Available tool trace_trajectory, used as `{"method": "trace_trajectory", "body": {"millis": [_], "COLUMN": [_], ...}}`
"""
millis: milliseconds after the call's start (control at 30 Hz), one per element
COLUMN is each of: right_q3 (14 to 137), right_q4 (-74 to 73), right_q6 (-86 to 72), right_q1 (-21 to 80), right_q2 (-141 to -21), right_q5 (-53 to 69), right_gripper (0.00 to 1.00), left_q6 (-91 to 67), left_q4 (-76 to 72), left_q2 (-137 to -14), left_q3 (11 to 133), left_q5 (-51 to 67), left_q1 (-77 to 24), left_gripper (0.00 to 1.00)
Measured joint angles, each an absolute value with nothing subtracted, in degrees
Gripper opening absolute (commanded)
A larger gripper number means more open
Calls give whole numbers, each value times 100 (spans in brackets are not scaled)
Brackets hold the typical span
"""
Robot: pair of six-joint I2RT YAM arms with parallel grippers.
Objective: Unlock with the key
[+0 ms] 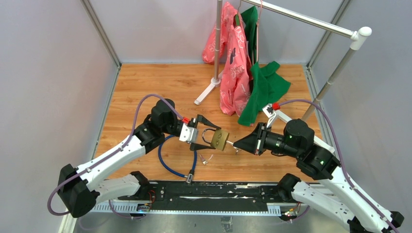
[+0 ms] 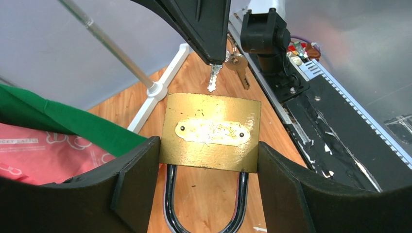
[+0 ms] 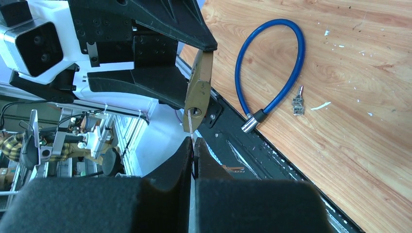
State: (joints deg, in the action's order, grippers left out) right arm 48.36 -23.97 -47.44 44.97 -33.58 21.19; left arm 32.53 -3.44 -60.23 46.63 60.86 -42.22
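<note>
The key (image 2: pixel 213 77) points leftward, tip facing the padlock (image 2: pixel 210 132) keyhole.

Padlock (image 1: pixel 221 140) left — key (image 2: pixel 212 80) just right, above table (image 1: pixel 145 87).

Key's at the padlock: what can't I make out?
1. Whether the key tip is in the keyhole: left wrist, padlock body hides it; top external, too small; right wrist, blade only a sliver.
2. Key head: right wrist, hidden inside right gripper.
3. Shackle bend: left wrist, cut off by bottom edge.

Padlock shackle (image 2: pixel 169 194) bend off-frame below
</note>
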Motion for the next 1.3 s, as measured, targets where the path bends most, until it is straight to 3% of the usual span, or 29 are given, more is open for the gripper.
{"method": "trace_trajectory", "body": {"millis": [1300], "right_q3": [4729], "right_q4": [-2342], "right_q6": [-4772], "right_q1": [4497], "right_q2": [-3361], "right_q5": [1933], "right_gripper": [0], "left_q6": [3258], "left_q4": [-423], "left_q2": [-6090], "left_q3": [4663], "left_q5": [5614], "left_q1": [-4300], "left_gripper": [0]}}
